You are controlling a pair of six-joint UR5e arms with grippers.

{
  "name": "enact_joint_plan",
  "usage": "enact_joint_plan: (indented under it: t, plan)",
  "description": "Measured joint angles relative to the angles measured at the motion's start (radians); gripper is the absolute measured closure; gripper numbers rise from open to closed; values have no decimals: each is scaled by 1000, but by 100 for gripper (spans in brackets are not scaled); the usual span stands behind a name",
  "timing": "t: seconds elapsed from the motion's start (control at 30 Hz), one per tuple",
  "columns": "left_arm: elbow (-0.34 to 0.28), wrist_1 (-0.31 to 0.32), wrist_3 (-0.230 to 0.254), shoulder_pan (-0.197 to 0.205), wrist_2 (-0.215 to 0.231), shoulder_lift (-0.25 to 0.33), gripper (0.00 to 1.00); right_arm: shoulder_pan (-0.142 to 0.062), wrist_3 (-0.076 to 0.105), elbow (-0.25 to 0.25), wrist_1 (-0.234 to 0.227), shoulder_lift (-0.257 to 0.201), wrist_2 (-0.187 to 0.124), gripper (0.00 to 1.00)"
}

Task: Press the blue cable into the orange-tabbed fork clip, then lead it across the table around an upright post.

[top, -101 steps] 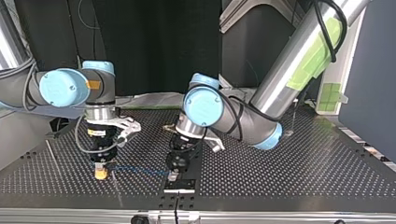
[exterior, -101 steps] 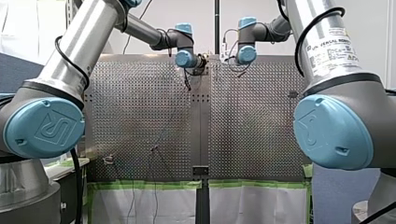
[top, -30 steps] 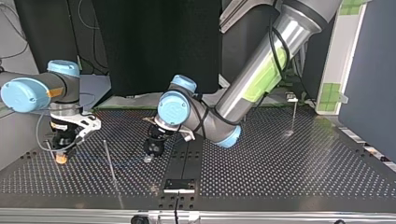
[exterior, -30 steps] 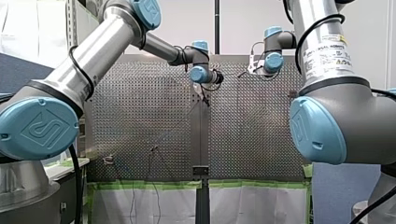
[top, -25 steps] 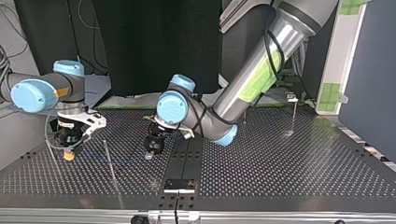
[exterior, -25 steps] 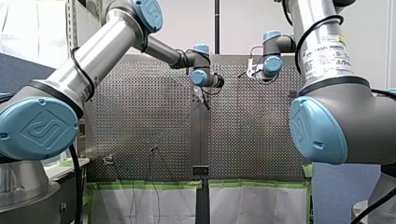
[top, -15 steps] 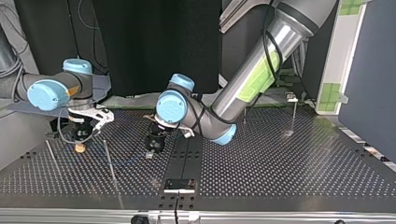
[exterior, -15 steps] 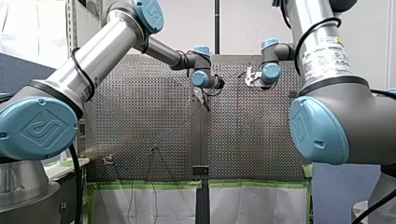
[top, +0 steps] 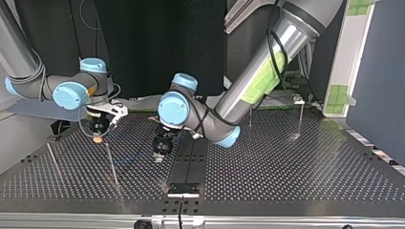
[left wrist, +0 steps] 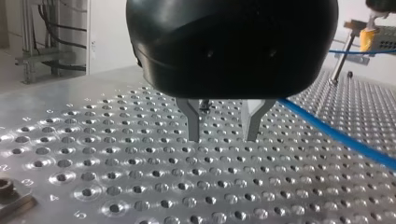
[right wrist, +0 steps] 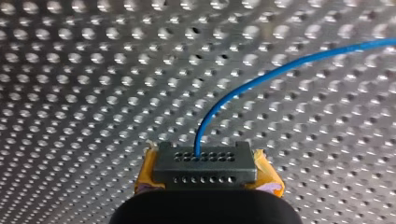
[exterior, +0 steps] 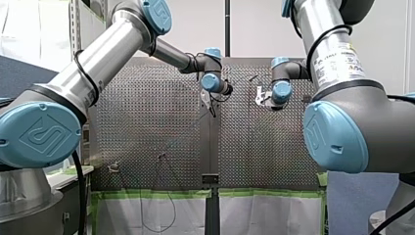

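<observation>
The blue cable (right wrist: 280,70) ends in a black connector block (right wrist: 205,163). My right gripper (right wrist: 208,173) is shut on that block with its yellow pads. In the top view my right gripper (top: 97,138) hangs low at the left, just behind a thin upright post (top: 112,167). The cable (top: 129,158) runs from there toward my left gripper (top: 159,155) near the table's middle. In the left wrist view my left gripper (left wrist: 223,133) is open with nothing between its metal fingers. The cable (left wrist: 336,135) lies on the plate beside them. No orange-tabbed clip shows clearly.
A second thin rod (top: 54,160) stands at the top view's far left, and further posts (top: 301,117) at its right. A black fixture (top: 184,188) sits at the near edge on the centre strip. A small fitting (exterior: 113,167) is at the front view's lower left.
My right gripper has carried the cable end toward the table's far side in the top view, past the post. My left gripper has opened and sits off the cable.
</observation>
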Motion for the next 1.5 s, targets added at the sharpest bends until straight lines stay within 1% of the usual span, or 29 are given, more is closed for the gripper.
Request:
enact_joint_plan:
  t: [0.03,0.07,0.1,0.13,0.2,0.23,0.37,0.5,0.73,0.83,0.9,1.0,1.07,1.13,1.2,1.3,1.33,1.43,1.5]
  plan:
    - [0,-2,5,-1,-10,0,40,0,0,3,-4,3,1,100]
    - [0,-4,9,-1,-18,0,36,0,0,7,-8,5,1,100]
    - [0,-6,12,-2,-26,0,36,1,1,12,-14,6,1,100]
    - [0,-8,16,-2,-37,0,33,1,3,19,-24,7,2,100]
    - [0,-9,20,-2,-49,0,33,1,6,29,-38,10,2,100]
    - [0,-10,22,-2,-56,0,28,1,8,35,-49,12,2,100]
    - [0,-10,24,-2,-71,0,28,1,9,47,-70,22,3,100]
    - [0,-11,25,-3,-75,0,28,1,9,63,-80,31,8,100]
    - [0,-19,34,-5,-72,0,28,-2,11,121,-136,48,22,100]
    - [0,-24,42,-5,-72,0,28,-3,11,134,-149,49,26,100]
    - [0,-25,45,-5,-73,1,28,-5,13,143,-159,50,34,100]
    - [0,-26,47,-6,-74,1,28,-7,17,166,-181,51,54,100]
    - [0,-26,47,-8,-74,1,28,-8,16,183,-199,51,62,100]
    - [0,-26,47,-9,-75,1,28,-9,11,201,-216,51,69,100]
    - [0,-26,47,-10,-76,1,28,-9,1,217,-232,51,72,100]
    - [0,-25,46,-13,-77,0,28,-9,-24,246,-262,51,75,100]
    - [0,-25,46,-14,-78,0,28,-9,-35,258,-273,52,76,100]
    - [0,-25,46,-17,-79,0,28,-10,-56,287,-302,52,79,100]
    - [0,-26,46,-19,-82,0,28,-10,-60,306,-322,52,80,100]
